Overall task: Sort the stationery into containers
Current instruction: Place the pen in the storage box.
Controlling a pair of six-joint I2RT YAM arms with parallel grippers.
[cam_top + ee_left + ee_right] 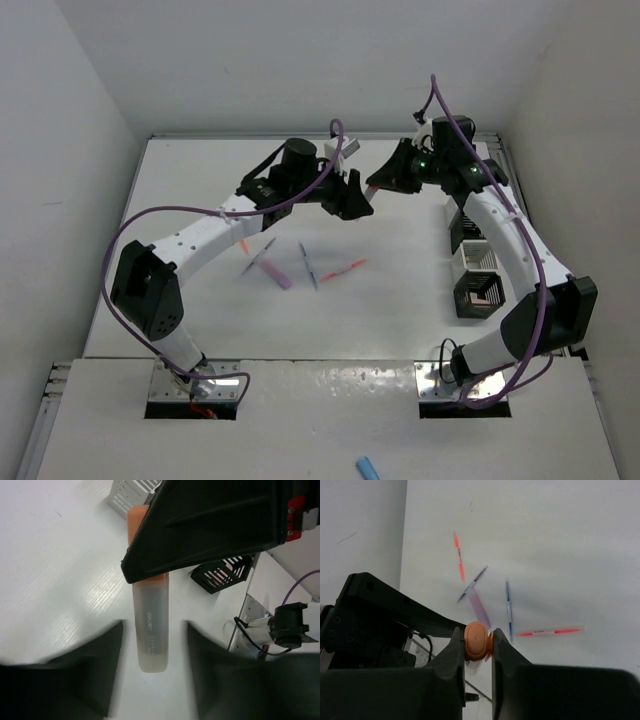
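An orange marker [150,625] with a clear cap is held above the back of the table. My right gripper [479,641] is shut on its orange end [476,640]. My left gripper [155,680] is open, and the marker's cap end reaches between its fingers [85,670] without touching them. In the top view the two grippers, left [352,197] and right [383,180], meet tip to tip. Mesh containers stand in a row on the right: white ones [467,232] and two black ones [478,293].
Several pens lie mid-table: an orange pen [243,243], a purple pen [262,258], a purple marker [281,276], a blue pen [309,265] and a pink pen [343,270]. A blue item [368,467] lies on the near ledge. White walls enclose the table.
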